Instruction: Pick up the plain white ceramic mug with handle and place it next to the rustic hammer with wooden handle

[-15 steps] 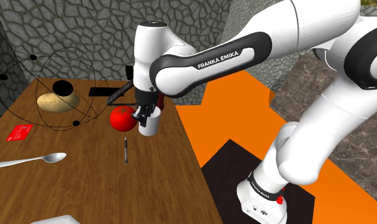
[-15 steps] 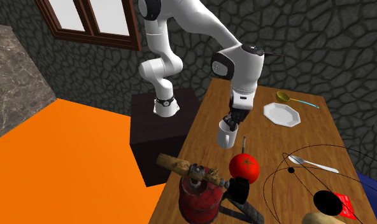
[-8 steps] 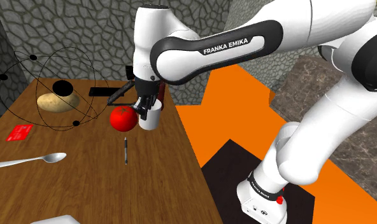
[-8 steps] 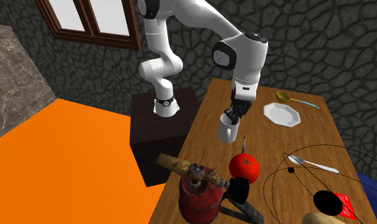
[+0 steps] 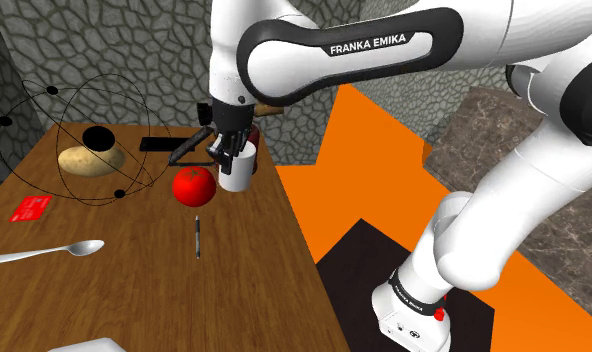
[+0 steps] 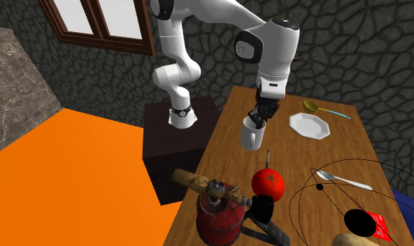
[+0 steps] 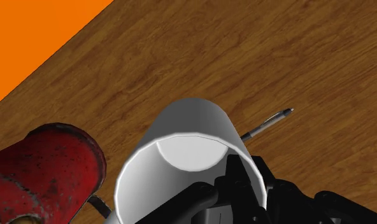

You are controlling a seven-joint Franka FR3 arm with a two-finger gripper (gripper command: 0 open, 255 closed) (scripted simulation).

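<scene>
In the shoulder view, the nearest thing is the black box stand [image 5: 356, 262] on a bright orange floor [image 5: 344, 190]. The white arm [image 5: 454, 60] rises from the stand and reaches toward ten o'clock over a brown wooden table [image 5: 254, 290].

On the near part of the table lies a silver metal spoon [image 5: 46, 251]. At three o'clock from it is a thin dark pen [image 5: 197, 238]. Further in, a flat red card [image 5: 30, 208] lies near the table's nine o'clock edge. Past the pen sits a round red tomato [image 5: 194, 186].

Just beside the tomato, at its three o'clock, is the plain white mug [image 5: 237, 173], upright and close to the table's three o'clock edge. The all-black gripper [image 5: 230, 158] comes down on it from above. In the wrist view its fingers [image 7: 235, 172] are clamped on the mug's rim. I cannot tell whether the mug's base touches the table.

At ten o'clock from the tomato, a tan potato-like lump [image 5: 87, 160] sits inside a thin black wire sculpture of crossed rings [image 5: 44, 110].

Farthest along the table, at one o'clock from the mug, the brown wooden handle of the rustic hammer [image 5: 271, 110] pokes out beside the gripper. In the second exterior view the hammer is at seven o'clock from the mug, apart from it, by the top of a rusty red canister [image 6: 219, 220]. A grey stone wall [image 5: 104, 40] stands behind the table.
</scene>
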